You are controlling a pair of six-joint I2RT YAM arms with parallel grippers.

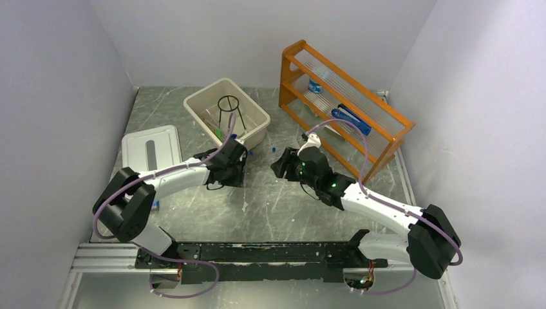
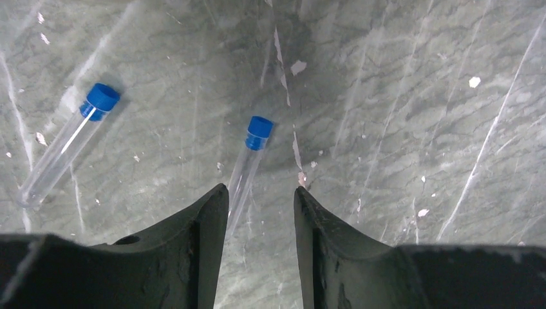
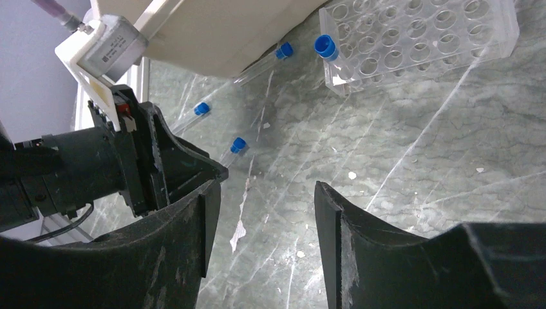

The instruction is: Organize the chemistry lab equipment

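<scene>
A clear blue-capped test tube (image 2: 251, 161) lies on the marble table, its lower end running between the fingers of my left gripper (image 2: 259, 193). It sits close against the left finger, with a gap to the right one. The jaws stand apart. A second tube (image 2: 64, 145) lies further left. My right gripper (image 3: 266, 187) hovers open over bare table, empty, facing the left gripper (image 3: 161, 161). Beyond it lie loose tubes (image 3: 238, 145) (image 3: 201, 109) (image 3: 282, 50). A clear tube rack (image 3: 438, 45) holds one capped tube (image 3: 325, 47). A black wire ring stand (image 1: 228, 108) stands in the cream bin (image 1: 199, 106).
The cream bin's white lid (image 1: 151, 148) lies beyond my left arm. An orange wooden shelf rack (image 1: 380, 116) stands at the back right with blue items on its shelves. Grey walls close in on both sides.
</scene>
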